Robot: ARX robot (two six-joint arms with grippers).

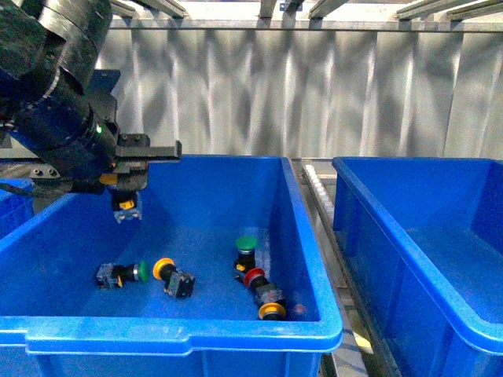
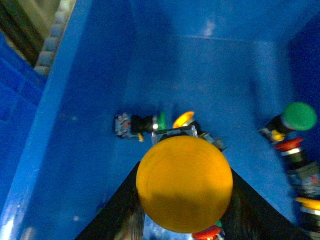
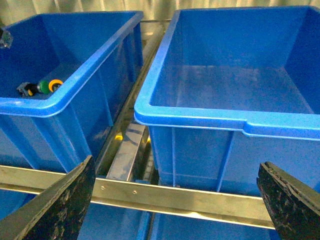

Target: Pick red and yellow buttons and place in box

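Yellow button (image 2: 184,182) filled the L wrist view, domed cap facing the lens, pinched between the 2 black fingers (image 2: 117,215) of the left gripper (image 1: 127,192), which was clenched on it. From the front, that gripper hung inside the middle bin (image 1: 181,330), toward its left rear, w/ the button lifted clear of the floor.

On the bin floor lay 5 more:
- a green-capped button (image 1: 130,272) on its side at left
- a 2nd yellow button (image 1: 167,271) just beside it, also tipped over
- an upright green button (image 1: 246,245) toward the right wall
- a red button (image 1: 255,276) right in front of it, seemingly touching
- a 3rd yellow button (image 1: 272,311) nearest the front rim, close against the red one

Box (image 1: 456,196) stood to the right of the middle bin, a roller strip (image 1: 316,182) between them.

Right gripper (image 3: 175,161) was spread wide, gripping nothing, low in front of the box's near wall, above a metal rail (image 3: 150,192).
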